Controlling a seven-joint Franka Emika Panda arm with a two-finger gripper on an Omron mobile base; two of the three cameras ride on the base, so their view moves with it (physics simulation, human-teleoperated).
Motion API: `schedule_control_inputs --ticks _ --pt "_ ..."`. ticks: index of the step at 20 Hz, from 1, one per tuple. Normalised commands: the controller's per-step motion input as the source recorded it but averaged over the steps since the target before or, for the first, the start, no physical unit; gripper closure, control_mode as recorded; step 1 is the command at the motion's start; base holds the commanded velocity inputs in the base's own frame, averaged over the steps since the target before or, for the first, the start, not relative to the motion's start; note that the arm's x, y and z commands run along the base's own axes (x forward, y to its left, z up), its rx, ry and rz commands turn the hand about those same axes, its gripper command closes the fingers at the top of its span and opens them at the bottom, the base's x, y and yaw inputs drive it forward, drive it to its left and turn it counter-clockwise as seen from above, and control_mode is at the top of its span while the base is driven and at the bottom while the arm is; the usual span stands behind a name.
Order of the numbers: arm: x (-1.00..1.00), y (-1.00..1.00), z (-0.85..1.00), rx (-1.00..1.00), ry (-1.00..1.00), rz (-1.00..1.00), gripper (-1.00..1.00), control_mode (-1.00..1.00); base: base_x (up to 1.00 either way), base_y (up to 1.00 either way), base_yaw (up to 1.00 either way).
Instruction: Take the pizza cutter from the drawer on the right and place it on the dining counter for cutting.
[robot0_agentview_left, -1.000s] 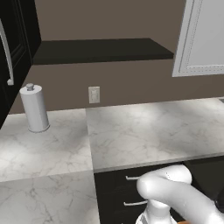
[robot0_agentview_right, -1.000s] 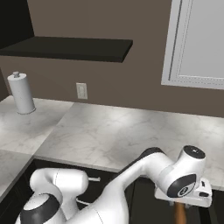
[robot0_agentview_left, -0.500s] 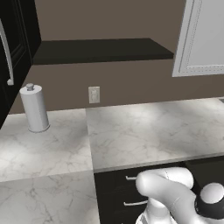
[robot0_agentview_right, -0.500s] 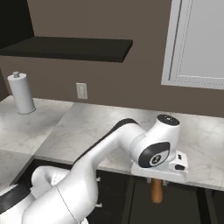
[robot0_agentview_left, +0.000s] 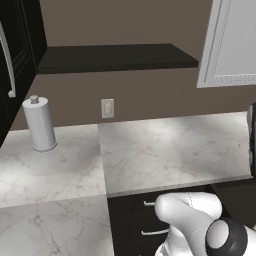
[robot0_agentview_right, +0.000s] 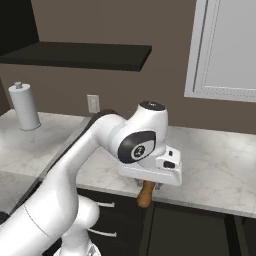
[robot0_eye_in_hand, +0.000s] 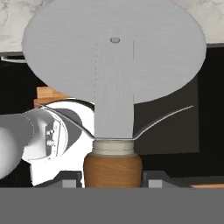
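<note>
The pizza cutter (robot0_eye_in_hand: 114, 87) sits clamped in the gripper (robot0_eye_in_hand: 113, 180), its brown wooden handle wedged between the two dark fingertips (robot0_eye_in_hand: 70, 183), which close on it from either side. In the hand view the silvery wheel spreads wide above the fingers, with the metal stem running from the wheel's hub down into the handle's top collar. In the right base view the handle end of the cutter (robot0_agentview_right: 146, 193) pokes out below the white hand, hanging just in front of the edge of the marble worktop (robot0_agentview_right: 215, 165) and above the dark cabinet fronts beneath it. A paper towel roll (robot0_agentview_left: 39, 123) stands far along that worktop (robot0_agentview_left: 165, 145) near the wall, and a wall socket (robot0_agentview_left: 107, 108) is set just above the worktop's back edge.
</note>
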Motion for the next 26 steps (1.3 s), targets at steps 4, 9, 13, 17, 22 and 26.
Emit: schedule_control_inputs --ticks 4,9,13,17,22,26 --pt "0.15 0.79 0.28 -0.04 0.0 -0.16 1.0 -1.0 0.0 0.0 0.0" --pt "0.01 0.67 0.16 -0.08 0.0 -0.03 1.0 -1.0 0.0 0.0 0.0" --pt "0.06 0.68 0.25 -0.05 0.0 0.0 1.0 -1.0 0.0 0.0 0.0" --pt "0.03 0.61 0.16 -0.04 0.0 0.0 1.0 -1.0 0.0 0.0 0.0" --pt "0.08 0.45 0.17 0.01 0.02 0.0 1.0 -1.0 0.0 0.0 0.0" --pt "0.07 0.31 0.1 0.05 0.02 0.0 1.0 -1.0 0.0 0.0 0.0"
